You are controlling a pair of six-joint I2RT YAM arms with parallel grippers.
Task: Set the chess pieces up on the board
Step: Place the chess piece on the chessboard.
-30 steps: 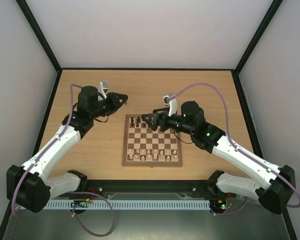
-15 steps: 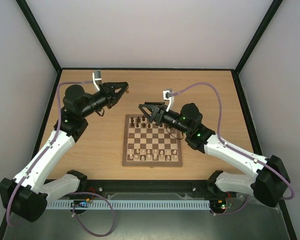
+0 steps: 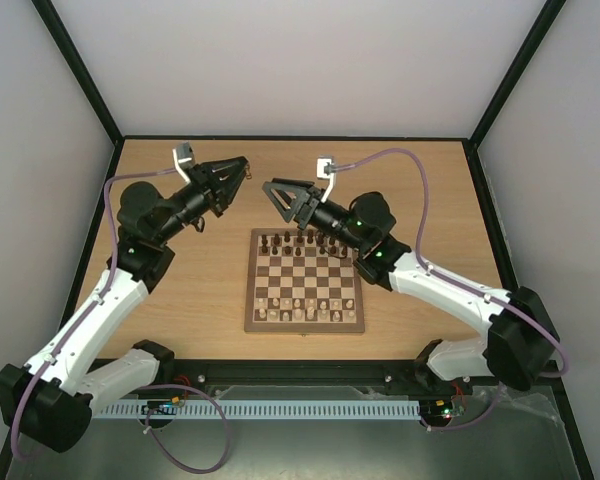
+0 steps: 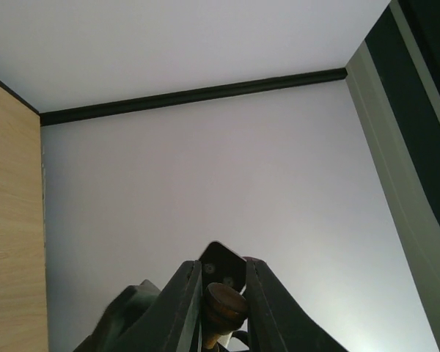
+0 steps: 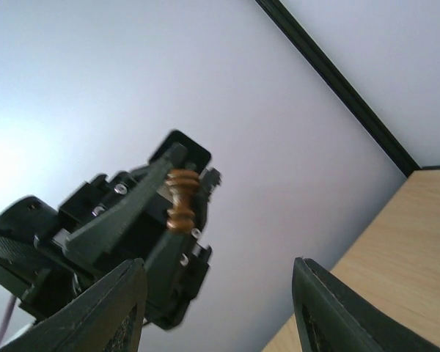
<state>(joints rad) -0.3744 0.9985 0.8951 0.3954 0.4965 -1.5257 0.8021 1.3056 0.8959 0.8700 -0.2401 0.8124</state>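
Chess piece: I am seeing one dark brown chess piece [image 5: 180, 199] hanging in the air beyond the far-left corner of the board [image 3: 305, 329], not on any square.
Its axis: in the right wrist view its long axis is standing about upright. It is pinched by its sides, and I cannot tell how much of each end is free.
Left gripper: the left gripper [image 3: 238, 170] is squeezing this piece between nearly closed fingers.
Right gripper: the right gripper [image 3: 273, 193] is pointing at the piece from the board's side, its fingers [image 5: 103, 308] standing apart with nothing between them.
Relation: the piece is lying straight ahead of the right gripper, near but not yet between its fingers. I am judging this to be a hand-over.
Nearer arm: the right gripper is sitting nearer to the board's far row, where other dark pieces [image 3: 285, 240] are standing.
Next move: I am thinking the right fingers need to come around the piece, closing across its axis.
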